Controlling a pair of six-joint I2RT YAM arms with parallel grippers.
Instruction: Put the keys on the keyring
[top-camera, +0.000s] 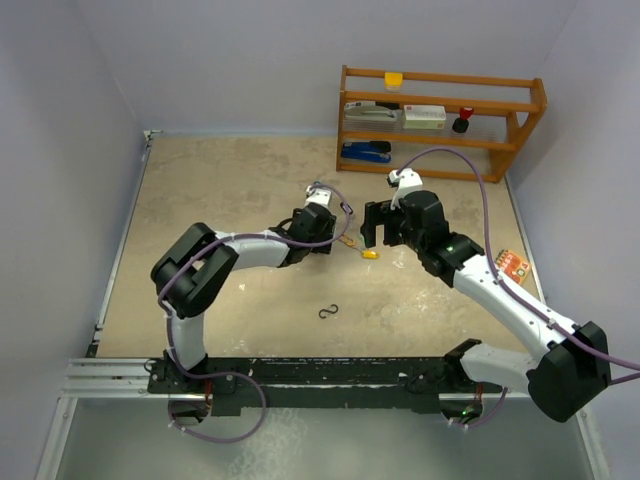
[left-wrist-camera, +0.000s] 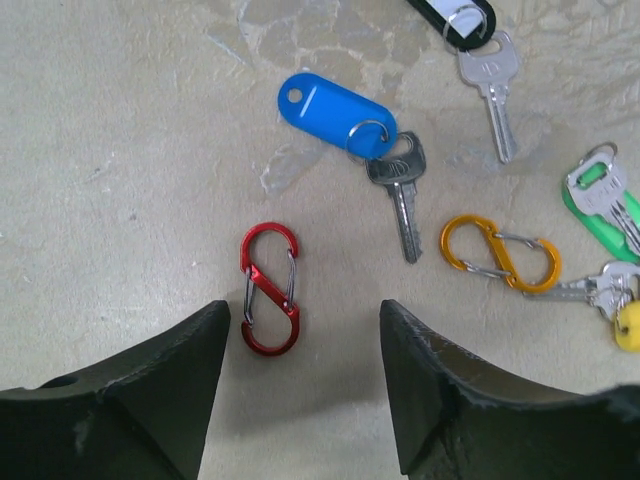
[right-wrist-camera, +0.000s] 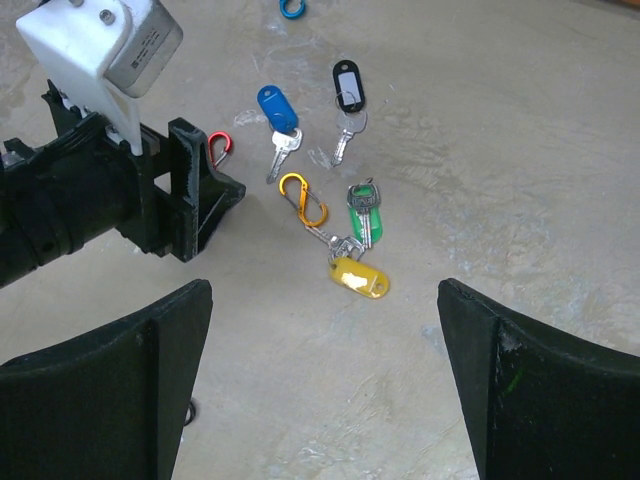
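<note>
The beige speckled table (top-camera: 220, 200) fills the scene, with a slatted wooden rack (top-camera: 480, 81) standing along its far edge. The white and black left arm (top-camera: 250, 248) bends inward from its base, and the right arm (top-camera: 500, 295) reaches in from the other side, so the two wrists meet near the middle of the table.

The left gripper (left-wrist-camera: 302, 320) is low over the surface with its jaws apart. A red S-shaped wire hook (left-wrist-camera: 269, 288) lies flat between its black fingers (left-wrist-camera: 150, 390), touching neither. The right gripper (right-wrist-camera: 320, 300) hangs higher with its jaws spread wide and nothing in them. The cluster of keys lies on the table below and just beyond its fingertips.

All the keys are on the table just beside the left gripper's tips. A blue oval plastic tag (left-wrist-camera: 335, 108) with a silver metal key on its ring lies beyond the red hook. A black plastic tag with a white label (right-wrist-camera: 347, 85) and its own key lies further out. A green plastic tag (right-wrist-camera: 360, 222) lies under a silver key. A yellow plastic tag (right-wrist-camera: 360, 277) lies nearest the right gripper. An orange S-shaped wire hook (left-wrist-camera: 500, 253) lies between the blue and yellow tags. Its far end touches the yellow tag's metal key, but whether they are linked cannot be told.

A black S-shaped wire hook (top-camera: 329, 313) lies alone, nearer the arm bases and well apart from the cluster.
</note>
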